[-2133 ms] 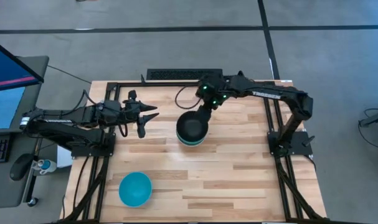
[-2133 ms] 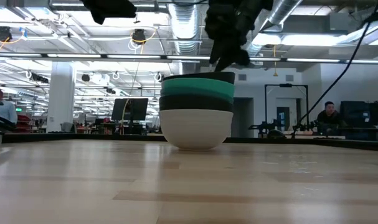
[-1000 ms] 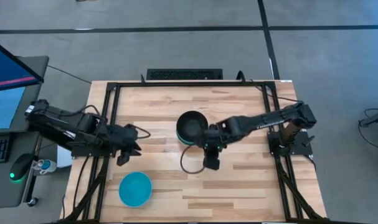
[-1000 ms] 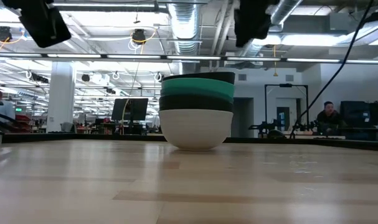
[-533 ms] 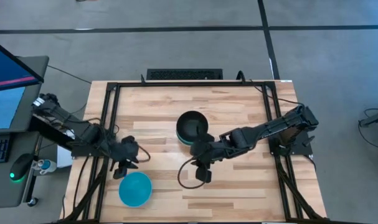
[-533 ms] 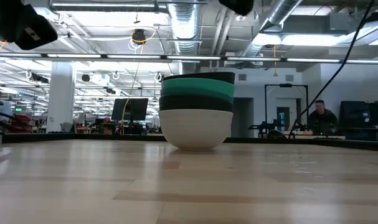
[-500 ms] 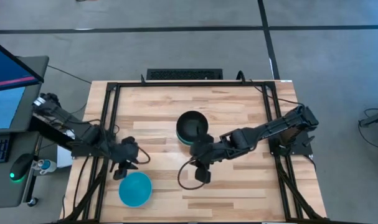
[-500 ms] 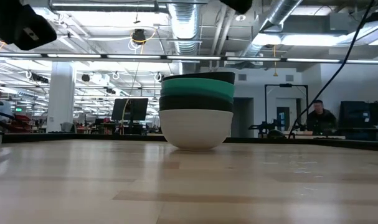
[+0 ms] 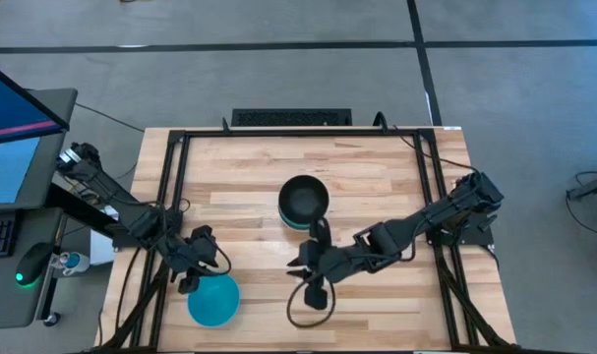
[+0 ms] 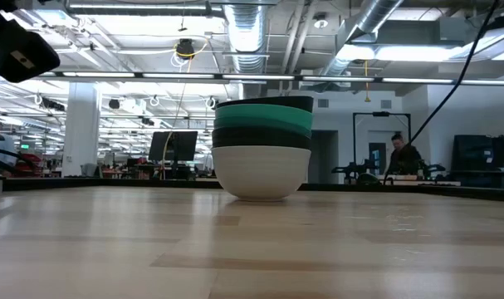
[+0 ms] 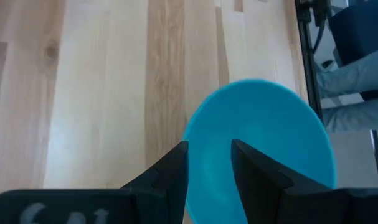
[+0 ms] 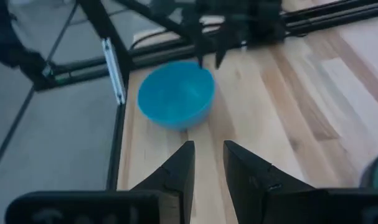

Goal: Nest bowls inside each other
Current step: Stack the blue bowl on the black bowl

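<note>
1. A stack of nested round plastic bowls (image 9: 303, 204) sits near the middle of the light wooden slatted table (image 9: 377, 177). In the low view the stack (image 10: 261, 148) shows a white bowl at the bottom, a black band above it, then teal-green, with a dark rim on top.
2. A single bright turquoise-blue round plastic bowl (image 9: 213, 299) stands upright near the table's front-left corner, well apart from the stack.
3. The left pincer (image 9: 187, 283) hangs at the turquoise bowl's rim on the side toward the back of the table. In the left wrist view its fingers (image 11: 170, 171) are a narrow gap apart, over the bowl (image 11: 263, 143), gripping nothing.
4. The right pincer (image 9: 315, 295) is high over the table in front of the stack, between stack and front edge, pointing toward the turquoise bowl. In the right wrist view its fingers (image 12: 179, 165) stand a narrow gap apart, holding nothing; the bowl (image 12: 175, 94) lies ahead with the left pincer (image 12: 208, 56) behind it.
5. A black cable (image 9: 300, 313) loops under the right pincer.
6. A person (image 10: 399, 158) stands far back in the room.
</note>
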Robot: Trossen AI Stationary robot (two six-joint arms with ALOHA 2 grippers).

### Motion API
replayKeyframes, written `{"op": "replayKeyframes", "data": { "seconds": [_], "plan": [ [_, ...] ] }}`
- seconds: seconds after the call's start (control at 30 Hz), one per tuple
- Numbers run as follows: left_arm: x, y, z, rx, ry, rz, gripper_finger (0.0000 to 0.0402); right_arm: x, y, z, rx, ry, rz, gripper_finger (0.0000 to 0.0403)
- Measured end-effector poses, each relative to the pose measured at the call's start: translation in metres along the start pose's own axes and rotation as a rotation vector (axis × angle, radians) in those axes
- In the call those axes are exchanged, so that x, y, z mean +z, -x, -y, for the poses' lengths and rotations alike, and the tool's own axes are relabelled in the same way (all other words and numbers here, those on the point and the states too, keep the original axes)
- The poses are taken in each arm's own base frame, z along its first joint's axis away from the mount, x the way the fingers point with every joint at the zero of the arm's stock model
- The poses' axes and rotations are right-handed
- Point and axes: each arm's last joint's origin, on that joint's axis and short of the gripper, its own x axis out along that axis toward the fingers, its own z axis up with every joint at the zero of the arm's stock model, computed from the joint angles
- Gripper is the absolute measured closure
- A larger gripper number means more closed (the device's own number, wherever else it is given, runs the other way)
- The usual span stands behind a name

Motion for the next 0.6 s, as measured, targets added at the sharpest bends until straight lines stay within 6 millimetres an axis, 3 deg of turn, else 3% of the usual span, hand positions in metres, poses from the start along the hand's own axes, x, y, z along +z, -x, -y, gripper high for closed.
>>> {"op": "replayKeyframes", "data": {
  "seconds": [0.27,0.6],
  "plan": [
    [-0.006,-0.002,-0.005,0.056,-0.011,-0.032,0.029,-0.007,-0.021,-0.016,0.095,-0.026,0.028,0.0296],
    [-0.022,-0.022,-0.015,0.023,0.042,-0.045,0.029,-0.011,-0.027,-0.018,0.132,-0.058,0.011,0.0296]
  ]
}}
